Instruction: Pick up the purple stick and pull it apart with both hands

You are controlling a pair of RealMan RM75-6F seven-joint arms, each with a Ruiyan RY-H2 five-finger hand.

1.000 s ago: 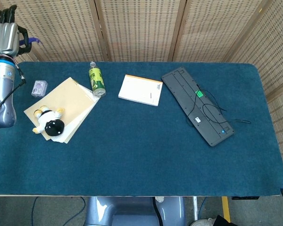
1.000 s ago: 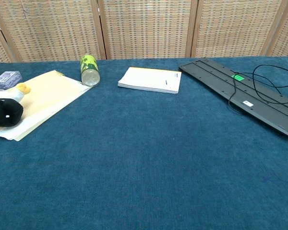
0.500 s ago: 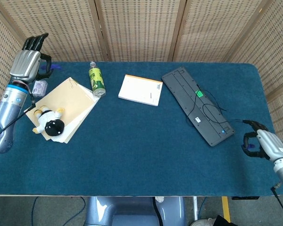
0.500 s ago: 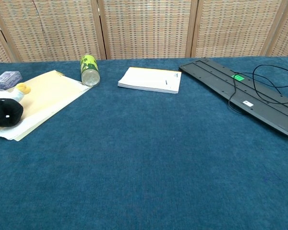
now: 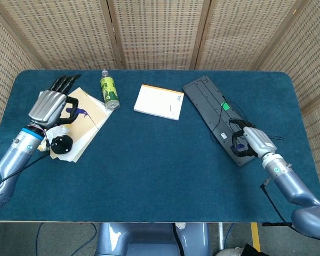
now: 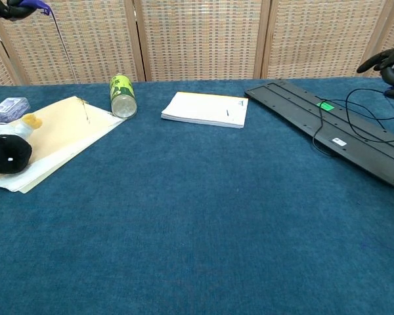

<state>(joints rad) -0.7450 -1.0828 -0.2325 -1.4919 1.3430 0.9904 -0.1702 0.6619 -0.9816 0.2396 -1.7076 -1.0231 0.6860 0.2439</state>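
Purple stick [image 5: 78,112] pinched in left hand [image 5: 49,104], nine o'clock, over tan folder [image 5: 90,127].
Only from the chest: thin line hanging beneath. Right hand [image 5: 252,141] curled above keyboard [image 5: 208,101], three o'clock; grasp unclear. Bottle [image 5: 109,92] label unreadable.

Count on my table [image 5: 149,176]: one green bottle [image 5: 109,92], one white notepad [image 5: 159,102], one black keyboard [image 5: 218,117], one plush toy [image 5: 57,140], one small clear box [image 6: 8,107], one stack of tan paper sheets [image 5: 90,120]. One purple stick [image 5: 77,112]. My two hands in view: left hand [image 5: 52,104], right hand [image 5: 250,142].
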